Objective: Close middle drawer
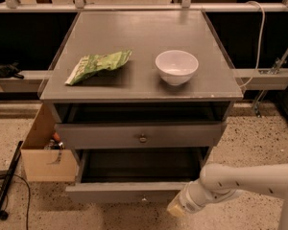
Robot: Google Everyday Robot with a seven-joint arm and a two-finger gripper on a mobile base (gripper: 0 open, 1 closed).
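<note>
The grey cabinet (139,37) has two knobbed drawers in view. The topmost drawer (101,135) is out a little. Below it the middle drawer (115,193) is pulled far out, its dark inside showing, with a small round knob (143,199) at the centre of its front. My gripper (175,209) is at the end of the white arm (245,178) that comes in from the right. It is low, right by the right end of the middle drawer's front.
A green snack bag (98,64) and a white bowl (176,66) sit on the cabinet top. An open cardboard box (45,152) stands on the floor left of the cabinet, with a black pole (7,178) beside it. A rail with a cable runs behind.
</note>
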